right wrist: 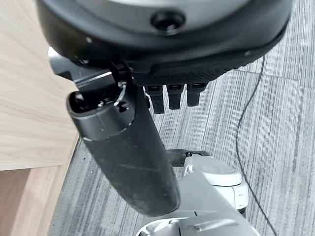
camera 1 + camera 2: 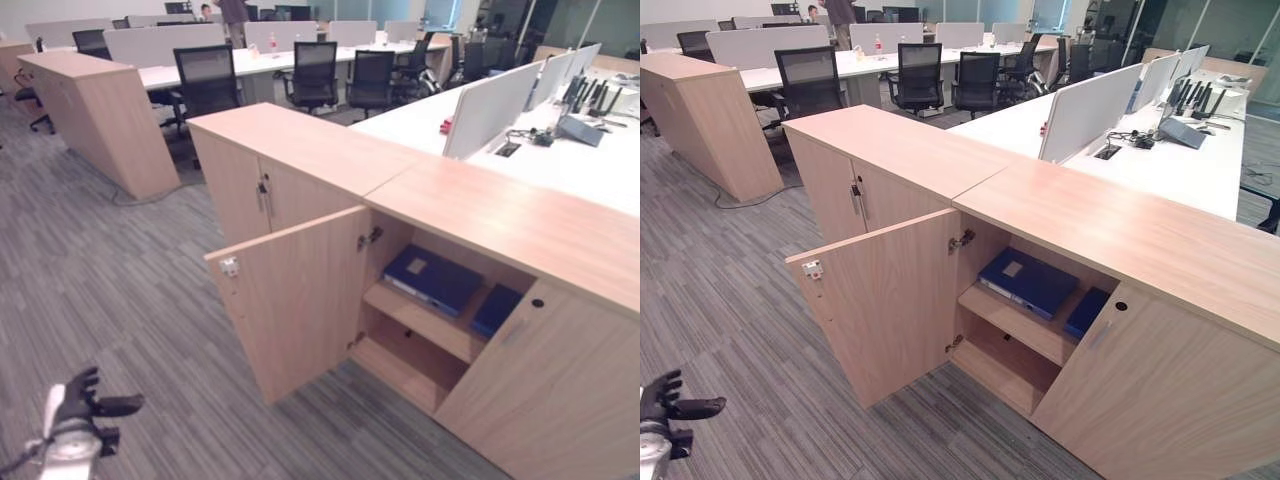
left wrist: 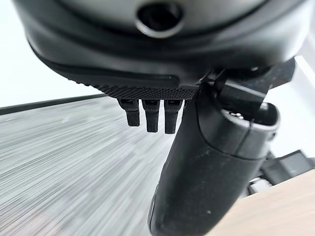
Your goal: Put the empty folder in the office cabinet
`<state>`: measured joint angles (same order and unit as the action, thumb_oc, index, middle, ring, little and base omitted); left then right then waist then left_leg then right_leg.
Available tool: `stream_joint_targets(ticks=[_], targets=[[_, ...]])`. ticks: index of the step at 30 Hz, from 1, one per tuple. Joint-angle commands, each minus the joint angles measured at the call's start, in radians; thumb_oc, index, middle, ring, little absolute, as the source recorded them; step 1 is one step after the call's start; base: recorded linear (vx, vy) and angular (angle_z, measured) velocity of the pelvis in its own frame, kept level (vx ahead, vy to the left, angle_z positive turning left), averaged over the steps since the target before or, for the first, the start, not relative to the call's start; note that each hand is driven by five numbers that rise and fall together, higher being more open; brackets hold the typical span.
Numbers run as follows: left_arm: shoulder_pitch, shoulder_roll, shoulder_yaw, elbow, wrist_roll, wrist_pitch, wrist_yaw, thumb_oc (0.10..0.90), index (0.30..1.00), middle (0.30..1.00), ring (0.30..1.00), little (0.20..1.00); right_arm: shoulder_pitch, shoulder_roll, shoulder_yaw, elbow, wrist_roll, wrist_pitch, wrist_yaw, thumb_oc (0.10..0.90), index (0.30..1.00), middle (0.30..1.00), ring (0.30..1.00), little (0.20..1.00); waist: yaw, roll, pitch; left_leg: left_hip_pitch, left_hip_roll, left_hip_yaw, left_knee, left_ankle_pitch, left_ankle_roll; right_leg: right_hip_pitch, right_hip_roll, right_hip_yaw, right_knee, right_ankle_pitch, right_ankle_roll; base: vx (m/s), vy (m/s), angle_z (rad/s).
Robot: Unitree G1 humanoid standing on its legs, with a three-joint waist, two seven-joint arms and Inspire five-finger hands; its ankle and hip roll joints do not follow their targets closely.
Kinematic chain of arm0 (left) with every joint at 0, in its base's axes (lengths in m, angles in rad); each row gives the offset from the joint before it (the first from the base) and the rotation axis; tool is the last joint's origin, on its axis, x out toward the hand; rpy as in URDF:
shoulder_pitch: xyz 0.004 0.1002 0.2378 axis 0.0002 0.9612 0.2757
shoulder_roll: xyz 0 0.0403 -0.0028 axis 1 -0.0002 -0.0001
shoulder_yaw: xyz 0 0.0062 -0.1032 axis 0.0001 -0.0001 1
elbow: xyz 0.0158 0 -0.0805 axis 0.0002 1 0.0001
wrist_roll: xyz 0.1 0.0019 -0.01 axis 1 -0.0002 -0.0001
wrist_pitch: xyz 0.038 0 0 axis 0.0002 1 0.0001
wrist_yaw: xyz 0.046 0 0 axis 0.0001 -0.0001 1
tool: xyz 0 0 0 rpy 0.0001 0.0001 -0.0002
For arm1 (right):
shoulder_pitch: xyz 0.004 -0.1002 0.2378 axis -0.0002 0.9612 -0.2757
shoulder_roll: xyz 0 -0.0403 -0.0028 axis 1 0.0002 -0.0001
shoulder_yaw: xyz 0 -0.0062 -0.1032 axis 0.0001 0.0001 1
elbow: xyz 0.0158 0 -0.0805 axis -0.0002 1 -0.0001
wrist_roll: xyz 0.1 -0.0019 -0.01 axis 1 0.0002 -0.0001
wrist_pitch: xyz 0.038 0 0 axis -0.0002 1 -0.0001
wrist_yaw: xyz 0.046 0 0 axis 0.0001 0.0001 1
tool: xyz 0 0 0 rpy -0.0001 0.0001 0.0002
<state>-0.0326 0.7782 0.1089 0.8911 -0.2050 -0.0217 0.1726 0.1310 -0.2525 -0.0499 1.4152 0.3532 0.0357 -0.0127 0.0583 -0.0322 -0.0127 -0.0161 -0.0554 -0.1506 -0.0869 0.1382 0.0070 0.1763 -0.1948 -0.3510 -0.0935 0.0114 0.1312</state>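
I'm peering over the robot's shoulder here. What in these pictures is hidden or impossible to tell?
- Second blue folder: partly hidden behind the right cabinet door in both eye views.
- Whether the blue folder on the shelf is empty: it lies closed.
- Lower shelf: its back lies in shadow.
- Left hand: well above the floor, holding nothing.
- Right hand: also holding nothing.

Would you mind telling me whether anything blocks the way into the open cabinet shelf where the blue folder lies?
Nothing visible does: the wooden cabinet door stands swung open, leaving the shelf with the blue folder exposed. The left hand is high over the carpet, apart from the cabinet.
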Motion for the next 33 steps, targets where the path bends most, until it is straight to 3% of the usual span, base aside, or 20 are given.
stream_joint_targets(ticks=[1, 4, 11, 22, 26, 33], targets=[[-0.151, 0.016, 0.017, -0.028, 0.072, -0.071, 0.040, 0.800, 0.900, 0.900, 0.900, 0.900, -0.051, -0.043, 0.026, 0.008, -0.017, -0.014, 0.012, 0.800, 0.900, 0.900, 0.900, 0.900, -0.011, 0.055, -0.005, 0.052, -0.007, 0.030, 0.000, -0.170, -0.042, -0.016, -0.021, -0.058, 0.009, -0.019, 0.042, 0.02, -0.002, -0.04], [-0.213, 0.056, -0.017, -0.007, 0.075, -0.074, 0.034, 0.800, 0.900, 0.900, 0.900, 0.900, -0.058, -0.049, 0.037, 0.002, -0.013, -0.016, 0.020, 0.800, 0.900, 0.900, 0.900, 0.900, -0.024, 0.054, -0.009, 0.064, -0.003, 0.049, 0.000, -0.179, -0.040, -0.018, -0.020, -0.040, 0.008, -0.017, 0.045, 0.02, 0.003, -0.13], [-0.314, 0.073, -0.061, -0.029, -0.074, -0.091, -0.057, 0.800, 0.900, 0.900, 0.900, 0.900, -0.065, -0.078, 0.032, 0.025, -0.024, -0.003, 0.031, 0.800, 0.900, 0.900, 0.900, 0.900, -0.042, 0.059, -0.009, 0.088, 0.003, 0.086, 0.000, -0.193, -0.032, -0.020, -0.022, -0.004, 0.008, -0.012, 0.047, 0.02, 0.016, -0.21], [-0.438, 0.060, -0.163, -0.014, -0.082, -0.085, -0.087, 0.800, 0.900, 0.900, 0.900, 0.900, -0.072, -0.101, 0.019, 0.041, -0.014, 0.009, 0.040, 0.800, 0.900, 0.900, 0.900, 0.900, -0.067, 0.056, -0.007, 0.110, 0.007, 0.126, 0.000, -0.206, -0.026, -0.026, -0.023, 0.037, 0.006, -0.005, 0.053, 0.00, 0.011, -0.15], [-0.536, 0.032, -0.219, 0.148, -0.106, -0.075, -0.109, 0.800, 0.900, 0.900, 0.900, 0.900, -0.078, -0.102, 0.036, 0.034, -0.009, 0.009, 0.047, 0.800, 0.900, 0.900, 0.900, 0.900, -0.089, 0.053, -0.009, 0.119, 0.009, 0.148, 0.000, -0.211, -0.026, -0.031, -0.023, 0.056, 0.006, 0.000, 0.056, 0.00, 0.012, -0.12], [-0.645, 0.026, -0.257, 0.274, -0.150, -0.069, -0.128, 0.800, 0.900, 0.900, 0.900, 0.900, -0.084, -0.105, 0.056, 0.027, 0.000, 0.007, 0.054, 0.800, 0.900, 0.900, 0.900, 0.900, -0.109, 0.050, -0.008, 0.123, 0.015, 0.175, 0.000, -0.214, -0.026, -0.049, -0.020, 0.083, 0.006, 0.011, 0.059, 0.00, 0.007, -0.12]])
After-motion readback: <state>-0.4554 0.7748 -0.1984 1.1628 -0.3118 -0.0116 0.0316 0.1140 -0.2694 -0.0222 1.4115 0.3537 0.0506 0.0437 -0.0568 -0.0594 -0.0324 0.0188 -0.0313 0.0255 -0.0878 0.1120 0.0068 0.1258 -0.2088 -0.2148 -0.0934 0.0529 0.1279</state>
